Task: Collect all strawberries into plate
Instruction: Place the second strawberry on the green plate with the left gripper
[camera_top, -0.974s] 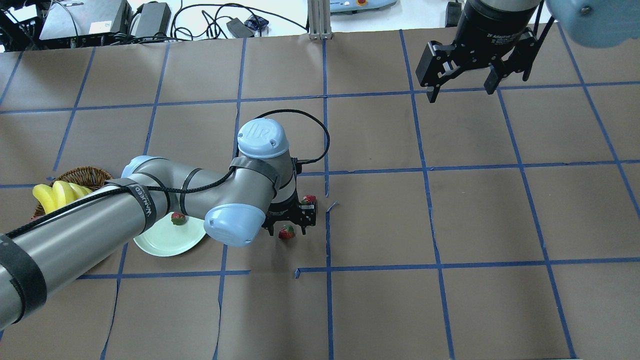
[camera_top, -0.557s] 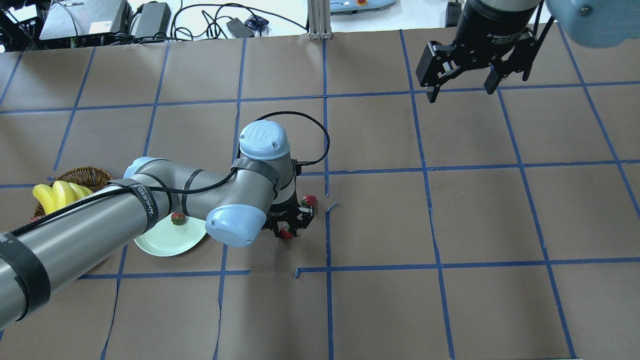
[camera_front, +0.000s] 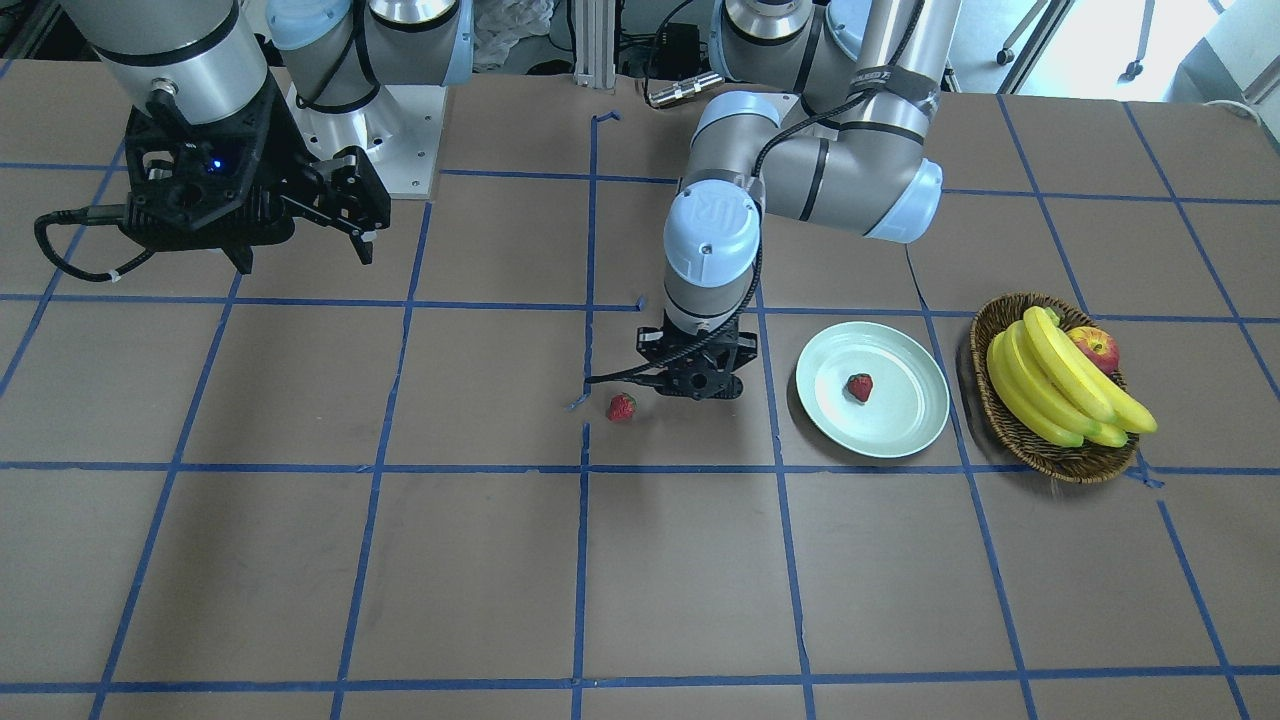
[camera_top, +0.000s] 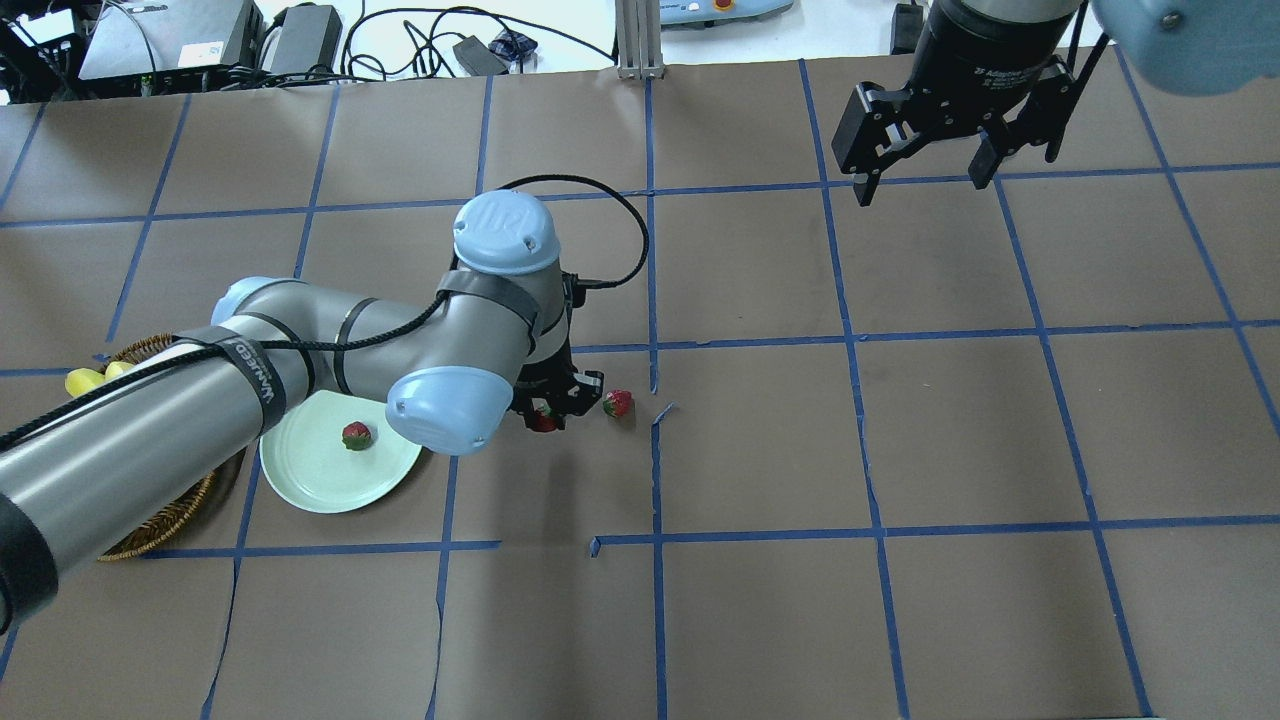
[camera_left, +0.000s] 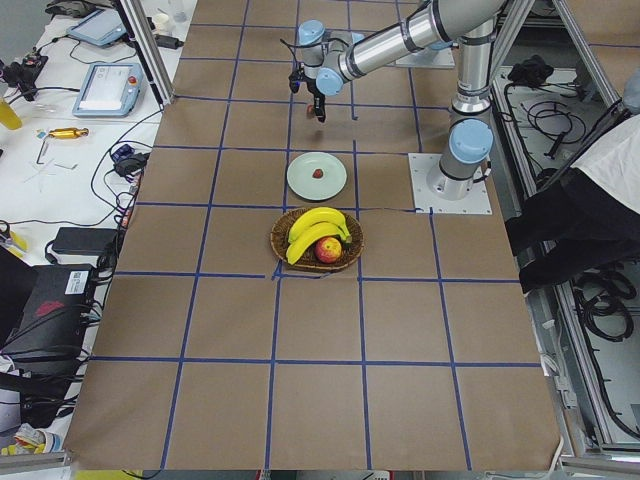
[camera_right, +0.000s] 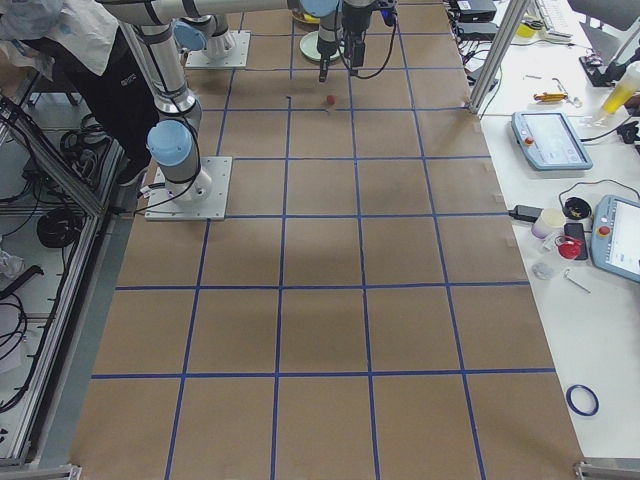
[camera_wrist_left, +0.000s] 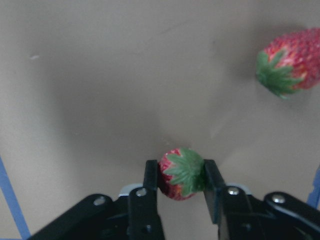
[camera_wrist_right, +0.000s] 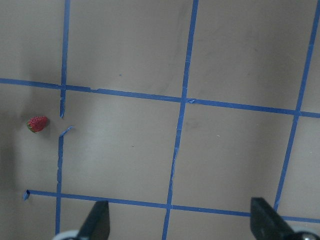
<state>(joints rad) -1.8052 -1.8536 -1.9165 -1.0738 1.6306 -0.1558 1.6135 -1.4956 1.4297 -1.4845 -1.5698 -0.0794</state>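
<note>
My left gripper is shut on a small red strawberry with a green top, and holds it above the brown paper. It is hidden in the front view. A second strawberry lies on the table just right of it, and shows in the front view and the left wrist view. A third strawberry lies in the pale mint plate, left of the gripper. My right gripper is open and empty, high at the far right.
A brown wicker basket with bananas and an apple stands just beside the plate. My left arm's elbow hangs over part of the plate and basket in the overhead view. Blue tape lines grid the table.
My left gripper shut on the strawberry that lay between its fingers, then rose and moved left toward the plate with it. The right arm has not moved.
</note>
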